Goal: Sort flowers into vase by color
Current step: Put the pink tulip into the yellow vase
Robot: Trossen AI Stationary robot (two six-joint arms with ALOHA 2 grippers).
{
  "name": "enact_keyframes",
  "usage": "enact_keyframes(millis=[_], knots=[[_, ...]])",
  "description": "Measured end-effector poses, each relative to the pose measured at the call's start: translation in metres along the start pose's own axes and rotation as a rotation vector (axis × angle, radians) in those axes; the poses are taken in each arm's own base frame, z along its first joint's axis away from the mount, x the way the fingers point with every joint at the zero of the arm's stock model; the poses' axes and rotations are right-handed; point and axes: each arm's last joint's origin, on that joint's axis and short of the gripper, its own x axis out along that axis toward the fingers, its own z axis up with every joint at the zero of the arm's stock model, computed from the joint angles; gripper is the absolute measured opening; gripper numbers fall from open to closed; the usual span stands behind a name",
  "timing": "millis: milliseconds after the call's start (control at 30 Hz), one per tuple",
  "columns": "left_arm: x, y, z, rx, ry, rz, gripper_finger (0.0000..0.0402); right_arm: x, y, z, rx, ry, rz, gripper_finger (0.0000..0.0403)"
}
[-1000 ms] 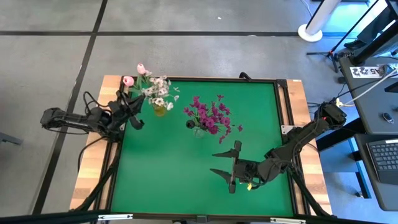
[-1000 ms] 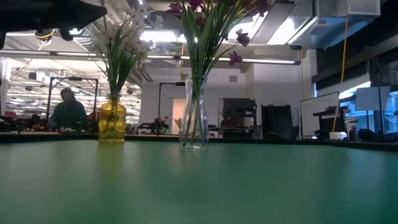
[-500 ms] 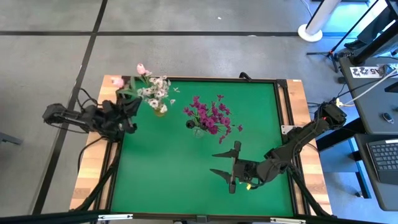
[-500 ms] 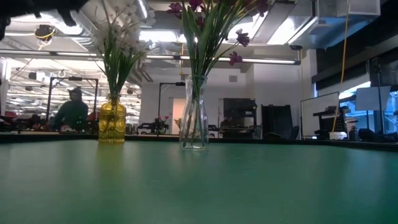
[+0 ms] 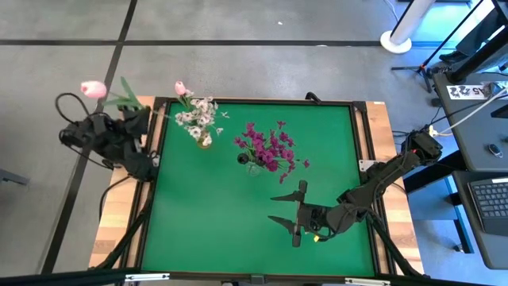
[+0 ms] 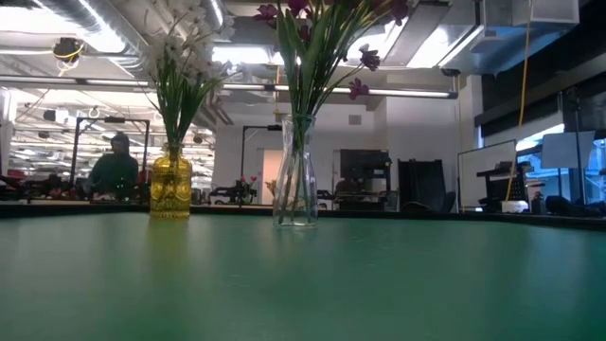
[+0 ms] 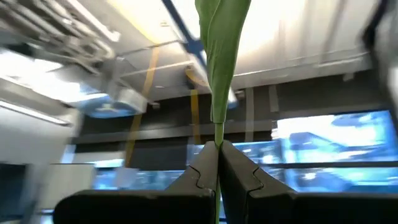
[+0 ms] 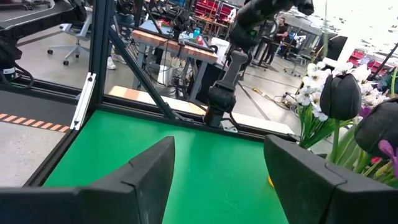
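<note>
My left gripper (image 5: 140, 117) is raised over the table's far left corner, shut on a pink tulip (image 5: 94, 89) whose head reaches out past the table's left edge. A yellow vase (image 6: 170, 185) on the far left of the mat holds white flowers (image 5: 198, 117) and another pink tulip (image 5: 181, 87). To its right, a clear vase (image 6: 295, 185) holds the magenta flowers (image 5: 270, 147). My right gripper (image 5: 290, 214) hovers open over the mat's near right part, with nothing between its fingers. My left gripper pinches the tulip's green stem (image 7: 217, 134) between its two fingers, just below a long leaf (image 7: 221, 56). The fingers slant upward, and the stem runs on past their tips. The tulip is lifted clear of the table and of both vases.
The green mat (image 5: 238, 230) lies in a dark frame on a wooden table (image 5: 119, 230). A person (image 6: 114, 170) sits in the room beyond the far edge. In the right wrist view, the left arm's base (image 8: 221, 93) stands at the far side.
My left gripper, still shut, has risen and swung from beside the yellow vase out toward the table's left edge, tipping upward. The pink tulip has gone with it, and its head now hangs beyond the table's far left corner. My right gripper has kept still.
</note>
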Motion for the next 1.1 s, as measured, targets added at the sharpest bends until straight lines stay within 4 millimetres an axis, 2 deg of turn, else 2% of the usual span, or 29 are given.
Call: enact_keyframes(millis=[200, 467, 633, 800, 1100], knots=[[0.007, 0.011, 0.019, 0.158, 0.045, 0.134, 0.0, 0.0, 0.0, -0.001, -0.005, 0.007, 0.002, 0.0246], [0.007, 0.016, 0.019, 0.296, 0.126, 0.243, 0.0, 0.0, 0.0, -0.001, -0.008, 0.009, 0.002, 0.0246], [0.005, 0.013, 0.01, 0.285, 0.114, 0.228, 0.0, 0.0, 0.0, -0.001, -0.003, 0.004, 0.002, 0.0246], [0.0, 0.01, -0.011, 0.324, 0.155, 0.249, 0.0, 0.0, 0.001, 0.001, 0.005, -0.013, 0.044, 0.0246], [-0.002, 0.012, -0.035, 0.291, 0.142, 0.241, 0.0, 0.0, 0.001, 0.001, -0.006, -0.013, 0.05, 0.0246]])
